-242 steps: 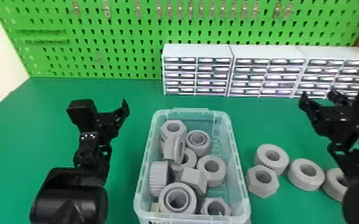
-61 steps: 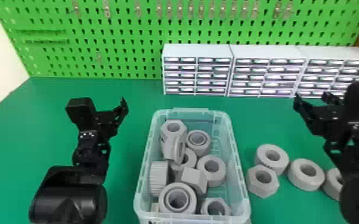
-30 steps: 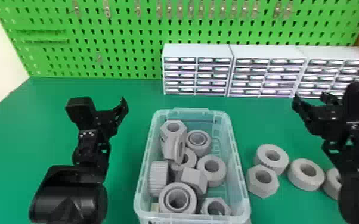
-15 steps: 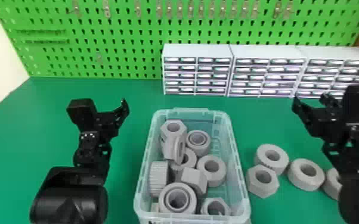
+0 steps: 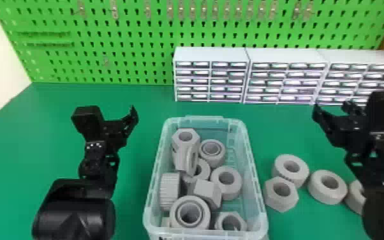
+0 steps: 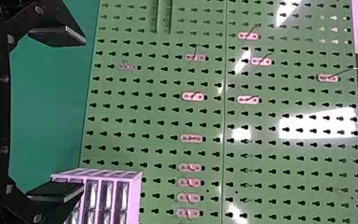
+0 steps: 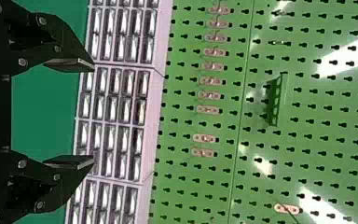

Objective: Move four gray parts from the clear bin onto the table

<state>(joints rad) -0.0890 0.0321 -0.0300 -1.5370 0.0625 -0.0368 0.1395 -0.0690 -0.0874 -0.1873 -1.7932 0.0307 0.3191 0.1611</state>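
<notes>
Twelve o'clock here is straight away from the robot in the head view. Four matte gray parts lie on the smooth green table (image 5: pixel 25 153) at the bin's three o'clock: a round ring (image 5: pixel 291 176), a six-sided nut (image 5: pixel 280 203) against it at seven o'clock, a second ring (image 5: pixel 325 192) at its four o'clock, and a fourth part (image 5: pixel 353 197) partly hidden behind the right arm. The first three rest flat, holes facing up.

By that count the job looks done, so the likely next step is to leave things be. Should one need shifting, the right gripper (image 7: pixel 93 113) is nearer: the parts lie just past its six o'clock, and it would have to draw back and down.

The clear bin (image 5: pixel 258 191), thin see-through plastic, has its long axis running twelve to six. In it are more gray pieces, among them a finely ribbed cylinder (image 5: pixel 170 191) on its side. The left gripper (image 6: pixel 83 114) is off the bin's ten o'clock. Both grippers have their flat fingers spread, with nothing between them.
</notes>
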